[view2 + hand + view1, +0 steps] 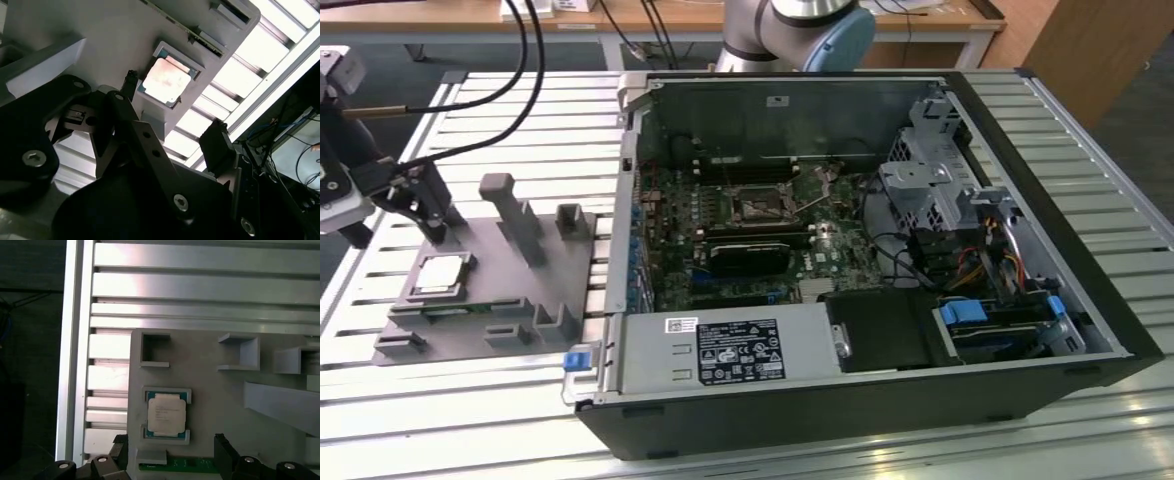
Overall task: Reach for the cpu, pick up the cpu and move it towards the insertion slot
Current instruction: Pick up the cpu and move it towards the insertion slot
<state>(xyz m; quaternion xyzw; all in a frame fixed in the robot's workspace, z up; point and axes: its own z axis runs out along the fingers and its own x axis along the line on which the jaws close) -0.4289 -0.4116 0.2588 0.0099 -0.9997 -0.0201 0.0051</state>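
Note:
The cpu (440, 273) lies flat in a square nest on the grey fixture plate (480, 300), at the exterior view's left. Its silvery top also appears in both wrist views (164, 76) (166, 413). My gripper (427, 212) hangs just above the plate, a little behind the cpu. It is open, with the two dark fingers (222, 447) spread wider than the chip and nothing between them. The gripper (172, 114) touches nothing. The insertion slot (761, 205) is a silver-framed square socket on the motherboard inside the open computer case, well off to the exterior view's right.
Tall grey fixture blocks (518, 215) stand on the plate beside the gripper. A green card edge (175, 466) sits in the plate near the cpu. The open case (854, 250) holds a power supply (720, 350), a drive cage and cables. Everything rests on a slatted aluminium table (520, 110).

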